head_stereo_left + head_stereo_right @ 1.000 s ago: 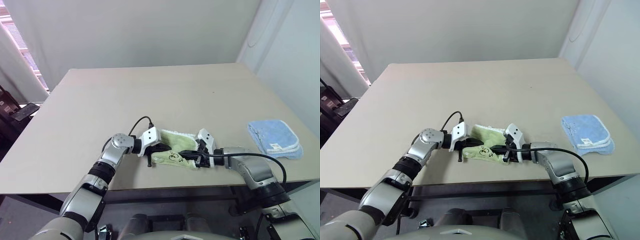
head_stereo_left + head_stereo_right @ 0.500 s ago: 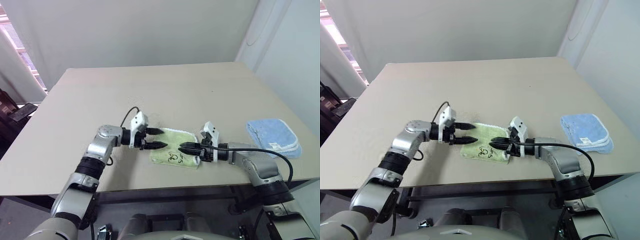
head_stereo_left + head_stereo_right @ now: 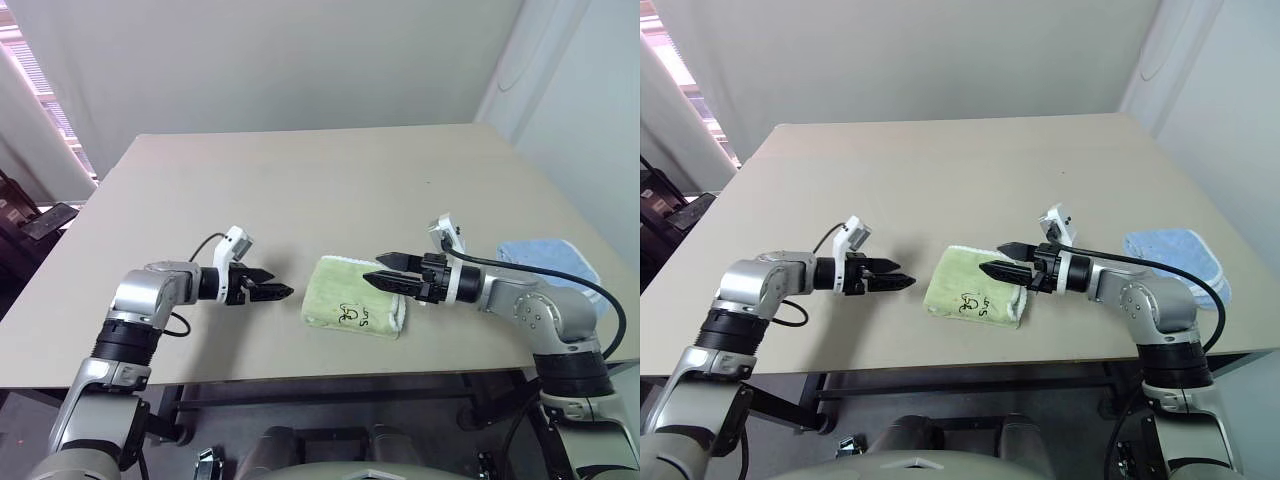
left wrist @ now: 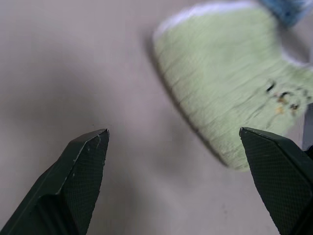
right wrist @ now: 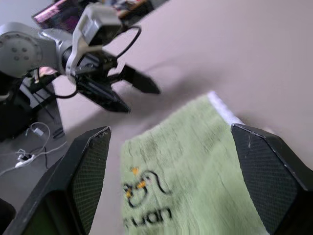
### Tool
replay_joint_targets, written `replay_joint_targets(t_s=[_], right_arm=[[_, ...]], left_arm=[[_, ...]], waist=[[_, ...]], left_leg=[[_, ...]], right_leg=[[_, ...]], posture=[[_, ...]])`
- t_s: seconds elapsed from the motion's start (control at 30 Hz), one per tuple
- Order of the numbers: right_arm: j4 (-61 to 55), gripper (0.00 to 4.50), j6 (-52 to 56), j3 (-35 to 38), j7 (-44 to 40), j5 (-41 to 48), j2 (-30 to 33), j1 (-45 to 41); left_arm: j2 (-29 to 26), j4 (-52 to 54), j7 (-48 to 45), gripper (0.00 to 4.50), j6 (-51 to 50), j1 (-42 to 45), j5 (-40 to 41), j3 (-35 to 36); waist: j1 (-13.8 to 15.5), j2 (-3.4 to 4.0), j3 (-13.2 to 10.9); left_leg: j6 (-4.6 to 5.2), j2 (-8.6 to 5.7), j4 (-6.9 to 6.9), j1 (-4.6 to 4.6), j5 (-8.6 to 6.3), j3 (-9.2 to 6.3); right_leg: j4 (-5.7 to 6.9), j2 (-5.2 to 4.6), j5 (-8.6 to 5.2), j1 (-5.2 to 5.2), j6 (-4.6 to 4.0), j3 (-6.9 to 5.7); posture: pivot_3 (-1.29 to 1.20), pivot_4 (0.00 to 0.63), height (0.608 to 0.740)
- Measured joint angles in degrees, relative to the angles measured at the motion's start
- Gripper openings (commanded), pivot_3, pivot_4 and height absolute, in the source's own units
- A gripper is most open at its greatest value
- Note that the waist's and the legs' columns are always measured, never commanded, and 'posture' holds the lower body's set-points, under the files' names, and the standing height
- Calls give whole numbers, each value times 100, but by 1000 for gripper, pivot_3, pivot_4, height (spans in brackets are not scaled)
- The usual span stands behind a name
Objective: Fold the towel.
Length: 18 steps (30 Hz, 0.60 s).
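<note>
Since a second ago both grippers have let go of the towel and drawn apart: then they were pinched on the bunched green cloth at the near edge of the table, and now each hangs clear of it with nothing held.

The left gripper sits left of centre in the left eye view, its two black fingers spread and pointing toward the towel, well apart from it, with bare tabletop between. In the left wrist view its fingertips stand wide over the table and grasp nothing. The right gripper hovers right of centre, fingers also parted and empty, their tips above the towel's right edge rather than on it; from the right wrist view the cloth lies just below and between them.

The light green towel lies flat in the lower middle of the frame, near the table's front edge, as a compact folded pad with the white edging along its upper and right sides and the dark embroidered marks facing up. It looks released to rest in its folded shape, so the fold seems done or nearly so.

Further right, near the table's edge, the light blue folded cloth lies partly behind the right arm.
</note>
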<state>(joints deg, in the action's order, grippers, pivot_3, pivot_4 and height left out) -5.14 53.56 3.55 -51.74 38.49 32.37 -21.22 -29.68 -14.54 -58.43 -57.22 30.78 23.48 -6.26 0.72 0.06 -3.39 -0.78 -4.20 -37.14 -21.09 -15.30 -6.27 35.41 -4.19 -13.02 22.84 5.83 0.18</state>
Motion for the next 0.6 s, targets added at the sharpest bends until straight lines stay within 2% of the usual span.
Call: replay_joint_targets(t_s=[0.13,0.33,0.6], right_arm=[[136,4122,502,430,258,519,-214,-94],[298,4122,1118,779,480,944,-149,-235],[-328,4122,1088,701,361,940,455,310]], left_arm=[[282,-188,153,4500,-943,316,331,75],[522,-299,409,4500,-2019,476,751,263],[853,-471,871,4500,-2611,602,975,611]], waist=[[-4,0,0],[-11,1,1],[-1,2,2]], left_leg=[[0,1,0,-21,1,0],[0,1,4,-22,1,1],[-1,-15,0,-26,0,6]], right_leg=[[13,2,19,29,-12,1],[13,2,19,32,-13,2],[2,-19,17,27,-11,2]], posture=[[0,0,740],[0,0,740],[0,0,740]])
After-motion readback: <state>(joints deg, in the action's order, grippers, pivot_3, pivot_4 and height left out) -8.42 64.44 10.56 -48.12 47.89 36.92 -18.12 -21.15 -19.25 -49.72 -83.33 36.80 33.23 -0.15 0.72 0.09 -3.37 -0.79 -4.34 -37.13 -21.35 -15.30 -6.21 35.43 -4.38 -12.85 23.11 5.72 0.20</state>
